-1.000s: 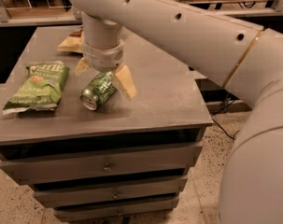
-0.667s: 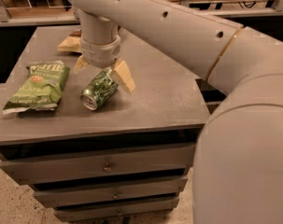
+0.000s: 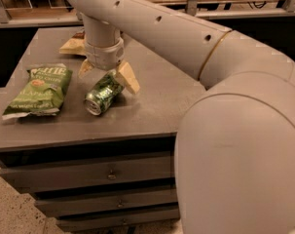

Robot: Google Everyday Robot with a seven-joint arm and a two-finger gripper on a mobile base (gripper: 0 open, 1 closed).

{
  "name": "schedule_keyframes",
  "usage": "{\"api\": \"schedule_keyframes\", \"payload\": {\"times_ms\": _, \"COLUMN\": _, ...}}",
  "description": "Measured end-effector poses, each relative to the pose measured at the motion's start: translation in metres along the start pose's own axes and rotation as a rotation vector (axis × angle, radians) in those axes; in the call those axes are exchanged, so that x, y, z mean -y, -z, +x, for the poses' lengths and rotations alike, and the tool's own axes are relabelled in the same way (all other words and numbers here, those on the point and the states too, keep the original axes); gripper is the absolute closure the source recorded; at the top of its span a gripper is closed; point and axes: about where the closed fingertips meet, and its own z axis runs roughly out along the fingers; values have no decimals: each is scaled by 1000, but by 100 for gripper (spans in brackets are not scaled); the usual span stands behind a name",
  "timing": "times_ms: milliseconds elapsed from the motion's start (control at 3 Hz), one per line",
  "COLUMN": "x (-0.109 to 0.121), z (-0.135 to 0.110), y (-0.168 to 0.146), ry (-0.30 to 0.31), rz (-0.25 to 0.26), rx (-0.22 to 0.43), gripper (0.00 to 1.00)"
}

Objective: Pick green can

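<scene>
The green can [image 3: 102,94] lies on its side on the grey cabinet top [image 3: 152,101], its silver end facing the front left. My gripper [image 3: 108,75] hangs straight down over the can's far end. Its two cream fingers [image 3: 128,77] are spread apart, one on each side of the can's far end, not closed on it. The arm sweeps in from the right and fills much of the view.
A flat green chip bag [image 3: 39,89] lies left of the can. A tan bag [image 3: 72,46] sits behind the gripper at the back of the top. The cabinet has drawers [image 3: 108,173] below its front edge.
The arm has shifted so that its elbow now fills the right side of the view. The gripper stays over the can, slightly lower. The can has not moved.
</scene>
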Motion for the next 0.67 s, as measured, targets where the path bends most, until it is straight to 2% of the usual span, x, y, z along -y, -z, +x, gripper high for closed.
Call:
{"api": "schedule_keyframes", "payload": {"times_ms": 333, "x": 4, "z": 1, "y": -2, "ry": 0, "rz": 14, "rx": -4, "gripper": 16}}
{"api": "schedule_keyframes", "payload": {"times_ms": 667, "x": 8, "z": 3, "y": -4, "ry": 1, "rz": 26, "rx": -6, "gripper": 40}}
